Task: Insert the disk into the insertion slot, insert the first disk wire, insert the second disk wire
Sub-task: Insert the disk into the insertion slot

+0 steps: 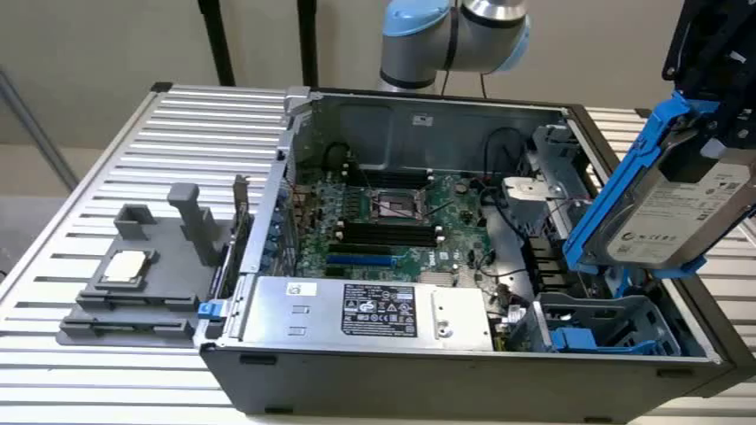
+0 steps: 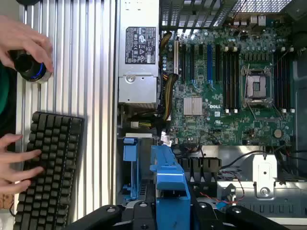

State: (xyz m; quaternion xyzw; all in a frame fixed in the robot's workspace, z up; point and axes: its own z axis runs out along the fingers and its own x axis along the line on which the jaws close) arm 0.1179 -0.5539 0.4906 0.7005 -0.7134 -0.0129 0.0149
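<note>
The disk (image 1: pixel 679 208), a silver drive with a white label in a bright blue carrier, hangs tilted in the air over the open computer case's right side in the exterior view. My gripper (image 1: pixel 714 106) is shut on its upper end. Below it stands the insertion slot (image 1: pixel 603 323), a grey cage with blue tabs at the case's front right corner, and the disk is apart from it. In the wrist view the blue carrier (image 2: pixel 170 191) sits between the fingers of my gripper (image 2: pixel 170 218), with the slot (image 2: pixel 134 163) just beside it. I cannot tell the disk wires from the other cables.
The silver power-supply box (image 1: pixel 366 310) lies next to the slot, and the motherboard (image 1: pixel 390 221) is behind it. A grey fixture (image 1: pixel 130 283) sits on the slatted table at the exterior view's left. One of a person's hands (image 2: pixel 24 43) is at a keyboard (image 2: pixel 48 167) beside the case, the other holds a round black device.
</note>
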